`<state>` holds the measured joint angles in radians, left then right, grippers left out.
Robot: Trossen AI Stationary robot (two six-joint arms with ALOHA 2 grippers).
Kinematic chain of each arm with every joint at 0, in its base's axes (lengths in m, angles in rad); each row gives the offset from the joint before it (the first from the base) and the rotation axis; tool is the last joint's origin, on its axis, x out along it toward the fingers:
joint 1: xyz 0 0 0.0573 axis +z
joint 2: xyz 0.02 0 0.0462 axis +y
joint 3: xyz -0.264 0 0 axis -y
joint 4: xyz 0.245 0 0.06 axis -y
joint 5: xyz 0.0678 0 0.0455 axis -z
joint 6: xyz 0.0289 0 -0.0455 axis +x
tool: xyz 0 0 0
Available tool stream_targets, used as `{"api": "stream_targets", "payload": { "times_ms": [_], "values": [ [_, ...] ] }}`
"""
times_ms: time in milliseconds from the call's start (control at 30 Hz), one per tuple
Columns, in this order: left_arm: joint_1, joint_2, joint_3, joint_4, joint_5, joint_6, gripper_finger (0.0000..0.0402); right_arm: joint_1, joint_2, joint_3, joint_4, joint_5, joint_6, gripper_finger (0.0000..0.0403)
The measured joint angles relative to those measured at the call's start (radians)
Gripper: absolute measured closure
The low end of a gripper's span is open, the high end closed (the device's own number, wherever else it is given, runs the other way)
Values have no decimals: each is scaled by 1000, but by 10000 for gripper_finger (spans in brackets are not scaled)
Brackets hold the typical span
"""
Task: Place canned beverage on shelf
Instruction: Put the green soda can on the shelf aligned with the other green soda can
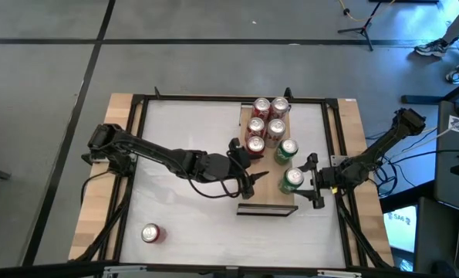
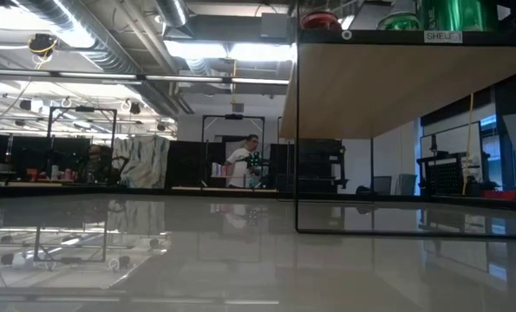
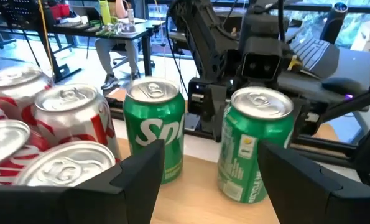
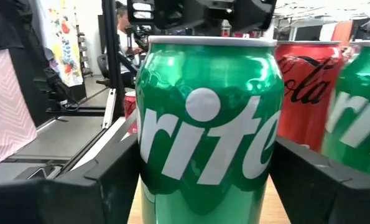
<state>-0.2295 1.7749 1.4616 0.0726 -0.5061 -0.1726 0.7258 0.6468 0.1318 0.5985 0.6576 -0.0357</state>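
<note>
The shelf (image 1: 248, 202) stood on the table (image 1: 183, 139), carrying a cluster of red cans (image 1: 258, 123) at its far end and two green cans nearer the front; one more red can (image 1: 150, 233) lay on the table near the left front corner, well apart from the shelf; the right gripper (image 1: 312, 188) reached in from the right with its fingers (image 4: 334, 186) apart on either side of the front green can (image 1: 291, 180), which stood upright on the board; whether they pressed it I could not tell; the left gripper (image 1: 244, 182) hovered at the shelf's left edge, fingers (image 3: 119, 186) apart and holding nothing; this looked like the setting-down step; next, I judged, the right gripper needed to spread clear and back straight out without tipping the can or its green neighbour (image 1: 287, 149)
</note>
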Motion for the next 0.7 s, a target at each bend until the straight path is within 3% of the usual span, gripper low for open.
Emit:
{"api": "stream_targets", "payload": {
  "times_ms": [300, 700],
  "values": [
    [1, -22, 0, -11, 1, 0, 154, -2, 28, -1, 76, 32, 5, 107],
    [1, -22, 0, -13, 1, 0, 154, -107, 235, 1, 281, -31, 8, 103]
  ]
}}
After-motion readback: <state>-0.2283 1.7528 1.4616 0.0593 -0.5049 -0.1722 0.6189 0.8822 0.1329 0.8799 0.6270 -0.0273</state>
